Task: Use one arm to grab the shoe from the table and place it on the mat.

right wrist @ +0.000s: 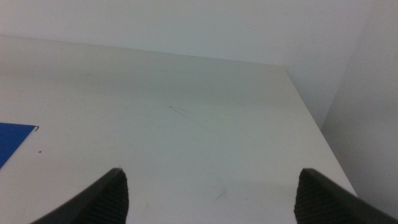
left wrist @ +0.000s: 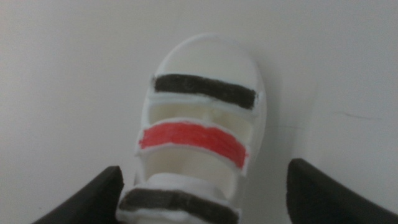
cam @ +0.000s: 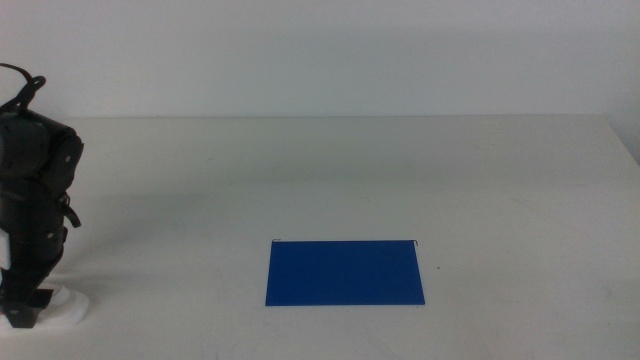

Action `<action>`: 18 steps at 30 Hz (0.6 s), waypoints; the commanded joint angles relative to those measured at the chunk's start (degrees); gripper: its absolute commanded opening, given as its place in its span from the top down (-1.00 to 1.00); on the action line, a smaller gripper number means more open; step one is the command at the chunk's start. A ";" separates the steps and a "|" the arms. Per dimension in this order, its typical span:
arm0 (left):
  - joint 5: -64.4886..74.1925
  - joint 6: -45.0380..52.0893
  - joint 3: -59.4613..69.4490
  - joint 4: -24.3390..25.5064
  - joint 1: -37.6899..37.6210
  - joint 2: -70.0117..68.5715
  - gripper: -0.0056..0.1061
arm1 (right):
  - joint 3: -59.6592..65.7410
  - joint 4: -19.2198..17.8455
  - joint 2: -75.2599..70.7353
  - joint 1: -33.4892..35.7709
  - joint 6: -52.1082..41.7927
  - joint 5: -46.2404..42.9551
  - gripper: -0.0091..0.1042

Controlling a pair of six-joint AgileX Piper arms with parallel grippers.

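Grasping was the step in hand: the left gripper (left wrist: 202, 193) was lowered over the shoe (left wrist: 202, 130) at the lower left of the middle view, jaws spread wide and straddling it, not yet closed. Closing, then a lift and carry right to the mat (cam: 345, 272), was judged next. The right gripper (right wrist: 211, 193) was seen released above the bare desk (right wrist: 186, 112).

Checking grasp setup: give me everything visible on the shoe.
The shoe is a small white sandal with a thick pale sole and three straps across the top: black, red, black. It lies flat on the white table, far left of the blue mat. The left gripper is directly over it, jaws open on either side of the heel end, not yet closed. The middle view shows only its white end.
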 commanded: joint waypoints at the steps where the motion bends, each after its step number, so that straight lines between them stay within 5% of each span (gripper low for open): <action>1: 0.84 -0.01 -1.22 0.82 -0.01 -2.34 -0.52 | 0.29 -0.46 0.15 -0.10 -0.56 -4.18 -0.53; 11: 1.10 0.12 -1.22 -0.62 -0.07 -1.54 0.26 | 0.29 -0.46 0.15 -0.10 -0.56 -4.18 -0.53; 12: 2.45 0.13 -1.22 -0.75 -0.07 -1.54 0.64 | 0.29 -0.46 0.15 -0.10 -0.56 -4.18 -0.53; 14: 4.93 0.13 -1.56 -1.63 -0.07 -1.54 0.90 | 0.29 -0.46 0.15 -0.10 -0.56 -4.18 -0.53; 18: 9.99 0.40 -4.50 -2.77 -0.46 -1.54 0.93 | 0.29 -0.46 0.15 -0.10 -0.56 -4.18 -0.53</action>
